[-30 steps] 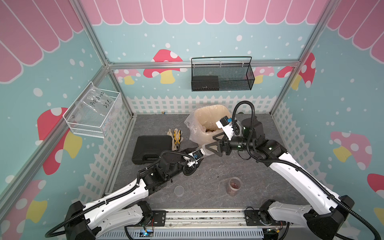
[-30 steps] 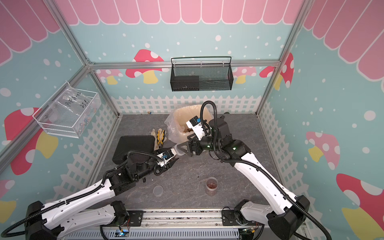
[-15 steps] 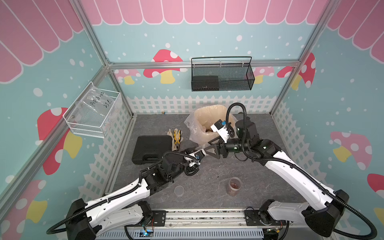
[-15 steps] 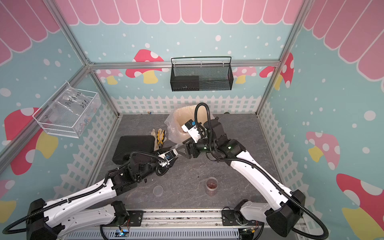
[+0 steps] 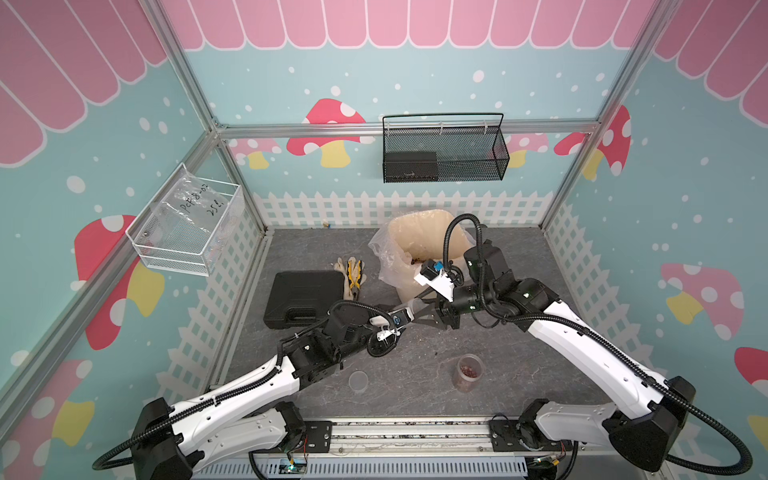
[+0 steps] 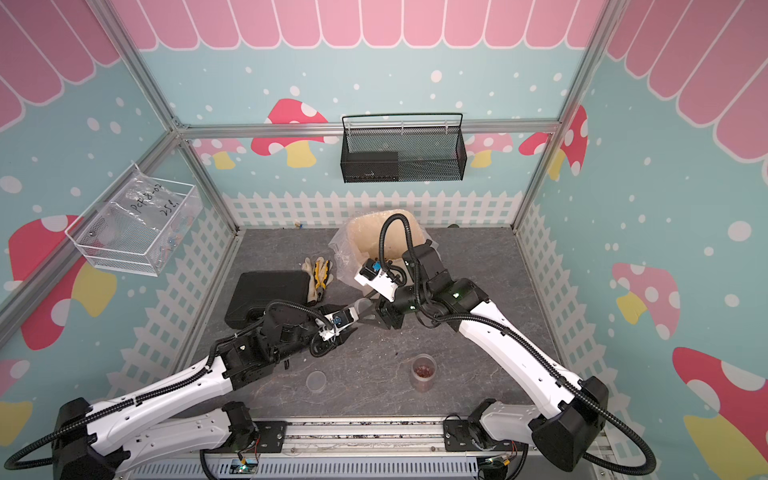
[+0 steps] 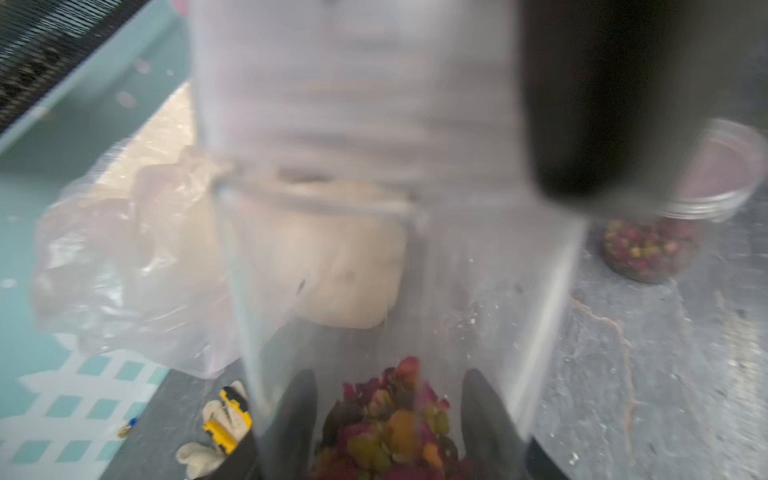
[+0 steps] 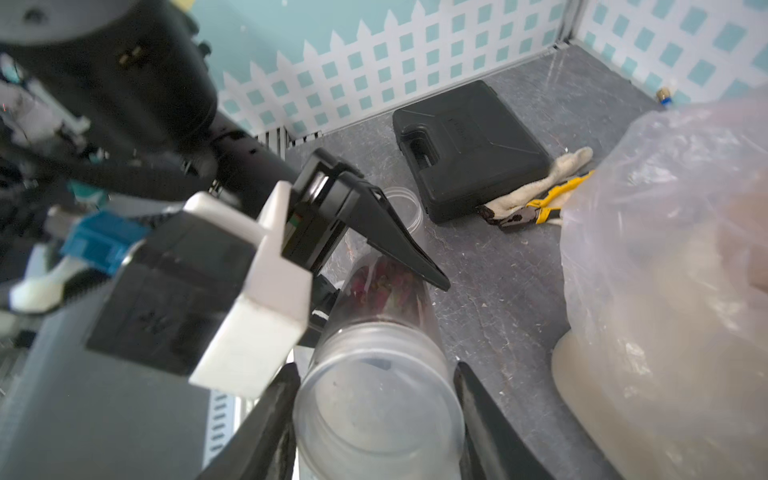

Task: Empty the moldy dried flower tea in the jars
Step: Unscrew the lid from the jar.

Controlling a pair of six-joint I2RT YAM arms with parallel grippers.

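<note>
Right wrist view: tall jar point(image 8: 374, 324), lid point(image 8: 378, 411) fitted, lay between both arms near the bin point(image 8: 602, 395). Left gripper point(image 7: 388, 374) was clamped on its lower end, where the moldy dried flower tea point(image 7: 390, 428) sat. Right gripper point(image 8: 376, 370) had its jaws flanking the lid; whether they gripped it could not be told.

Teal walls point(image 5: 415, 79) dotted with white are closing in the space on three sides; a pink scalloped border point(image 5: 374, 25) is running along their tops, red mushrooms point(image 5: 328, 133) are showing lower down, and a printed white picket fence point(image 5: 415, 208) is lining their feet; aluminium bars point(image 5: 395, 129) are framing the corners; a black mesh basket point(image 5: 444, 153) is hanging on the back wall; a white wire basket point(image 5: 183, 232) on a side wall is holding a clear handwritten bag; soft, even light is falling on the grey stone-patterned floor point(image 5: 299, 253); a metal rail point(image 5: 395, 432) is running along the front edge.
</note>
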